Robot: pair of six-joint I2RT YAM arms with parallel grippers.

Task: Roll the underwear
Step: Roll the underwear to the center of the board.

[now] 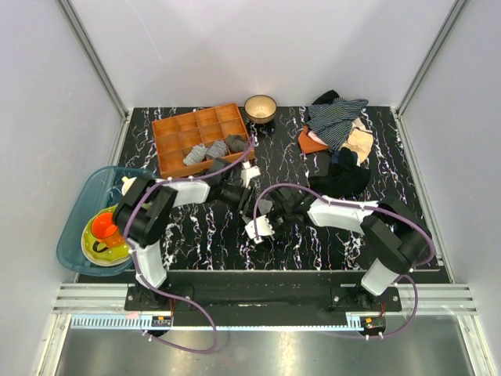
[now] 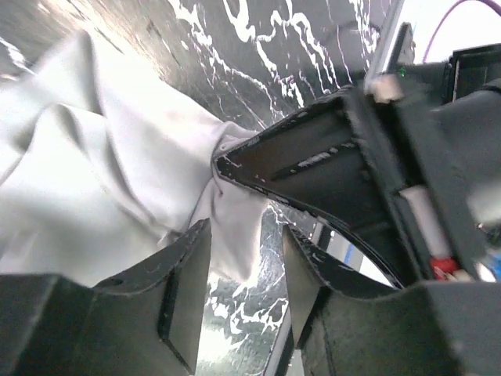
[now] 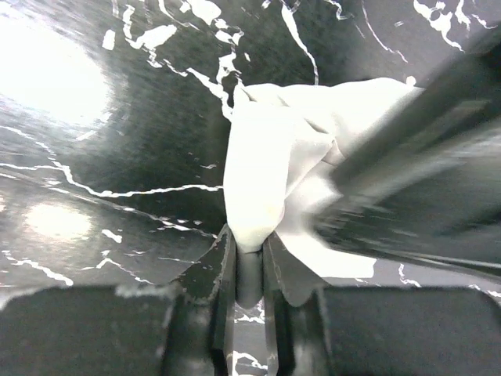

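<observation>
The underwear (image 2: 117, 157) is a pale grey soft cloth, crumpled on the black marbled table; it also shows in the right wrist view (image 3: 266, 157). In the top view the two grippers meet over it mid-table and hide it. My right gripper (image 3: 249, 251) is shut on a fold at the cloth's near edge, and it shows in the top view (image 1: 275, 213). My left gripper (image 2: 246, 266) is open, its fingers apart with a corner of the cloth hanging just beyond them; in the top view it (image 1: 249, 205) sits close against the right one.
An orange compartment tray (image 1: 168, 129) at the back left holds rolled grey pieces (image 1: 207, 150). A bowl (image 1: 260, 107) stands to the right of it. A striped garment (image 1: 337, 117) and a black garment (image 1: 340, 180) lie at the back right. A blue basin (image 1: 78, 227) sits at the left edge.
</observation>
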